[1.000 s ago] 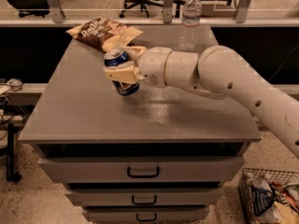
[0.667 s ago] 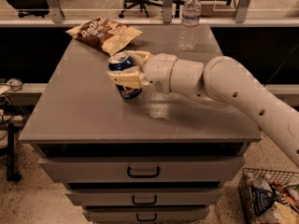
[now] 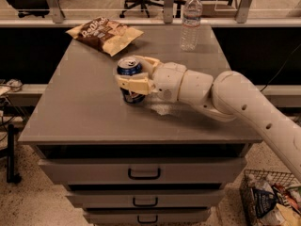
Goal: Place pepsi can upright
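Over the last second the wrist has rolled. The pepsi can [image 3: 128, 68] was leaning in the grip with its top tipped toward the chip bag [image 3: 104, 33], and now it stands straight, silver lid facing up. It has also slid a little toward the front of the tabletop [image 3: 80, 112] and come lower. Its base looks to be touching the grey surface, or very nearly; from where I stand I can't quite tell if any gap is left under it.

The gripper [image 3: 132, 75] reaches in from the right on the white arm and is opening around the can's middle. One cream finger crosses the front of it and the other curls behind the rim.

To my eye the uprighting itself is done. What remains is letting go cleanly, since a finger dragging on the way out could knock the can over.

The can is small and dark blue. Its silver top shows above the front finger, and a bit of the logo and a silver bottom edge peek out below. It sits roughly mid-table, left of centre. The chip bag is well apart at the back left, and the clear water bottle [image 3: 190, 21] stands well apart at the back right.
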Controlling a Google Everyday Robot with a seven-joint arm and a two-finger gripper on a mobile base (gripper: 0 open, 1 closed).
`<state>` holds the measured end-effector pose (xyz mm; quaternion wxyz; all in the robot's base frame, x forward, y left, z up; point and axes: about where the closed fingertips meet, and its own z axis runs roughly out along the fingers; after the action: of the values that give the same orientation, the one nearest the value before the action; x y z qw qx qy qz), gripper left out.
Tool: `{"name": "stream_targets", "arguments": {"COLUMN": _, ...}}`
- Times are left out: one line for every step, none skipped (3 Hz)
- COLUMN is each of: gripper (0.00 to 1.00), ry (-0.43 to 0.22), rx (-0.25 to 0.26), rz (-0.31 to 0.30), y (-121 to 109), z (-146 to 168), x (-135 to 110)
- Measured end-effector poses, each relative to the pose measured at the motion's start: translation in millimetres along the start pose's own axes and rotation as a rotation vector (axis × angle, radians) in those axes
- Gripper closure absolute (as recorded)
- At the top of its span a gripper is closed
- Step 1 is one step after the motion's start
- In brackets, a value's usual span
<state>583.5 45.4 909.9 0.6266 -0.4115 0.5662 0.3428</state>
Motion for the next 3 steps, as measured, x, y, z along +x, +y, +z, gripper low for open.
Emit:
{"name": "stream_targets", "arguments": {"gripper": 0.12, "ry": -0.015, "rx": 0.012, "rz": 0.008, "y": 0.3, "z": -11.0, "x": 1.7}}
{"name": "stream_targets", "arguments": {"gripper": 0.0, "ry": -0.012, "rx": 0.026, "rz": 0.007, "y": -0.2, "z": -22.6, "x": 0.6}}
{"name": "stream_targets", "arguments": {"gripper": 0.0, "ry": 0.028, "rx": 0.049, "rz": -0.01, "y": -4.3, "z": -44.5, "x": -7.0}}
